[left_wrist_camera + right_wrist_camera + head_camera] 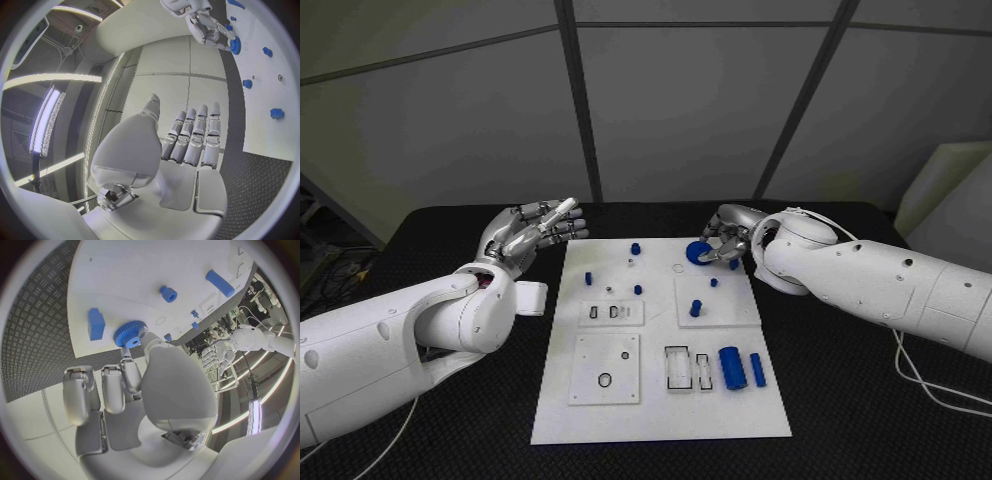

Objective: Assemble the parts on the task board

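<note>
At the far right corner of the white board (661, 400), the right hand (727, 243) pinches a small blue toothed wheel (698, 252) by its rim, held just above the plate. It looks light, stiff plastic, and I'd judge the ridged edge the surest place to grip. Off the board's far left corner, the left hand (528, 235) hovers, fingers straight, holding nothing.

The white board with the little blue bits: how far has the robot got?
Several small blue pegs already stand on the task board. The right hand holds a blue gear. The left hand is open. A blue cylinder and bar lie loose.
</note>
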